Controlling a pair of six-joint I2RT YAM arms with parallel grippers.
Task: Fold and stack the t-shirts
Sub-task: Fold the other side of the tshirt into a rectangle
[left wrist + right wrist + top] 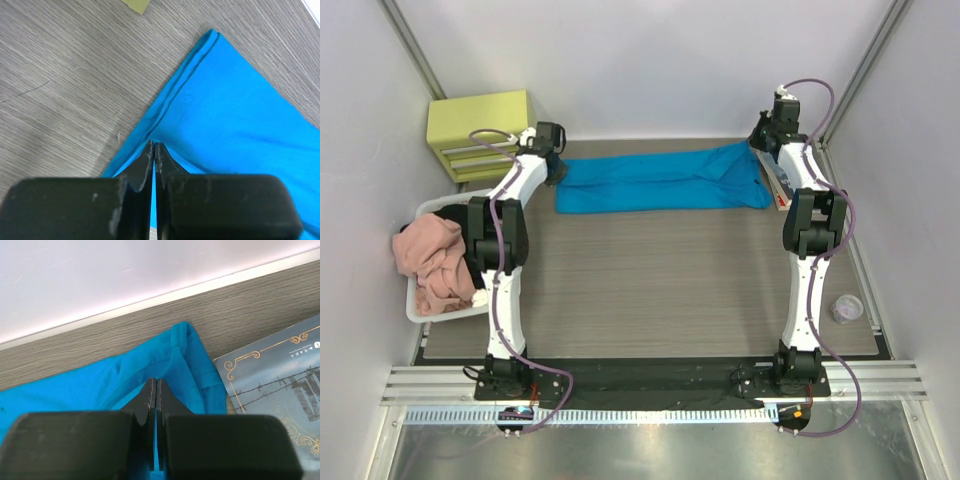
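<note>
This is a robotics lab test cell: a left arm (505, 235) and a right arm (813, 222) are bolted to an aluminium rail (650, 383) at 6 o'clock of a wood-grain table (660, 290), boxed in by plain white panels (650, 60) on metal posts (413, 45), with a green drawer cabinet (480, 130) at 10 o'clock.

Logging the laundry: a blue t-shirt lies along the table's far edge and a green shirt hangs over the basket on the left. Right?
No: the top view shows a pink shirt, not green, over the basket. The blue t-shirt does lie along the far edge of the table.
</note>
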